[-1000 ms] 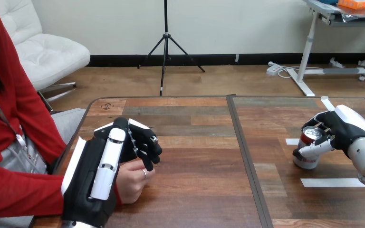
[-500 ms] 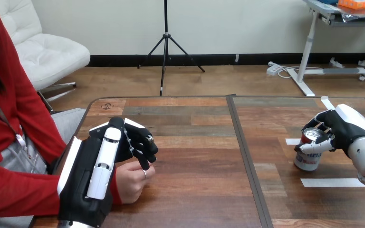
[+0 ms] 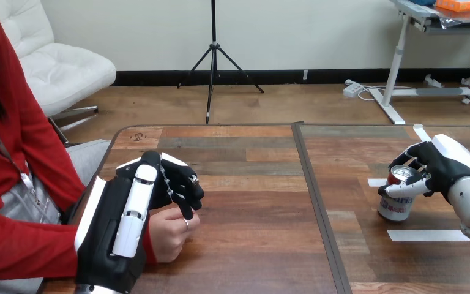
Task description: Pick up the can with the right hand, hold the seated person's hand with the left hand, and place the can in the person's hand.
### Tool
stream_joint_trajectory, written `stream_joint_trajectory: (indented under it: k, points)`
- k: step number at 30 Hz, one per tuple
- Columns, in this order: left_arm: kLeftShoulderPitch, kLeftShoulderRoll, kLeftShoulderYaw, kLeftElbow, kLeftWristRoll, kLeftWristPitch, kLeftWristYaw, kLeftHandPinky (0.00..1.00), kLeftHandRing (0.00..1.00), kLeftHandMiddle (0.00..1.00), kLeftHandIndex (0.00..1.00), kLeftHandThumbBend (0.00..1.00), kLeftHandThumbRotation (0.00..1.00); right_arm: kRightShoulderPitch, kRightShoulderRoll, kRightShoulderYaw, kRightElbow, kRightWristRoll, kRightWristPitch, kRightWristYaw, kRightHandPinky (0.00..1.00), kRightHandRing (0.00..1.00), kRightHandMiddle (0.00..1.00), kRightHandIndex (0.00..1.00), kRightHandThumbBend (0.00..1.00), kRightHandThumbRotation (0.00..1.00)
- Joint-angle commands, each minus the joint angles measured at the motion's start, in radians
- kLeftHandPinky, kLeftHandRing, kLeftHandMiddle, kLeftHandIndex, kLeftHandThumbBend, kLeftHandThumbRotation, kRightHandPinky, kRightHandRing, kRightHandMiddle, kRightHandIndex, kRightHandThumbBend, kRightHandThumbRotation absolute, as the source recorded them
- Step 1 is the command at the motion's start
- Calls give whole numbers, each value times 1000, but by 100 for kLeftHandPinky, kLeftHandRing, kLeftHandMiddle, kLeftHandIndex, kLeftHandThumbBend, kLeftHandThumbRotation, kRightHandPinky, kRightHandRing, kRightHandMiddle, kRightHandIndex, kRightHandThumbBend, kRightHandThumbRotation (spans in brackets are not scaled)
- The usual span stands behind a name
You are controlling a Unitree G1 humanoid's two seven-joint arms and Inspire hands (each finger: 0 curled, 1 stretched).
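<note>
Fingers of the right hand (image 3: pixel 445 168) wrap the can (image 3: pixel 395 207); left hand (image 3: pixel 113 236) covers the person's hand (image 3: pixel 168 236) (grip unclear).

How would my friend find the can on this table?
Go to the right side of the wooden table, where white tape strips are stuck down. The can stands among them. It is the only silver and red thing there, with the robot's right hand curled round its top.
</note>
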Motion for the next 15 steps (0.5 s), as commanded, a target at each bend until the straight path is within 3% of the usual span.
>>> stream_joint_trajectory:
  k: [1, 6, 15]
  points:
    - [-42, -10, 9, -15, -14, -16, -5, 27, 37, 41, 40, 20, 100, -87, -9, -7, -14, 12, -22, -10, 46, 55, 59, 63, 54, 7]
    - [-43, -10, 10, -13, -16, -19, -8, 27, 37, 41, 40, 21, 100, -86, -10, -10, -16, 13, -23, -16, 47, 55, 60, 63, 55, 4]
    - [-46, -15, 10, -12, -21, -18, -10, 27, 37, 41, 40, 21, 100, -85, -13, -12, -18, 14, -34, -30, 41, 47, 52, 56, 59, 0]
